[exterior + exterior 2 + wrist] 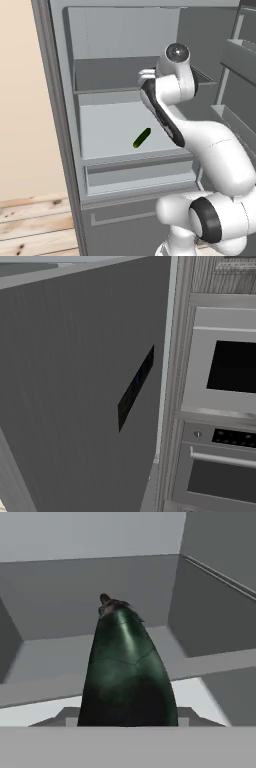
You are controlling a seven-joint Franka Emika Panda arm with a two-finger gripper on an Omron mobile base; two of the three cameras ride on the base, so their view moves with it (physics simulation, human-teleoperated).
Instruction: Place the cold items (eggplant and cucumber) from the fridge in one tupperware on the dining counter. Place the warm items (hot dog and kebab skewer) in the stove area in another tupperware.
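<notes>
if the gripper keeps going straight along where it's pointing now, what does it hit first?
Probably the fridge's back wall: the eggplant dead ahead in the hand view is already held in the gripper.

Flat, even, shadowless rendered light

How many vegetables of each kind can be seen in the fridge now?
Cucumber: 1, lying on a shelf
Eggplant: 1, right in front of the hand camera
Total: 2
</notes>
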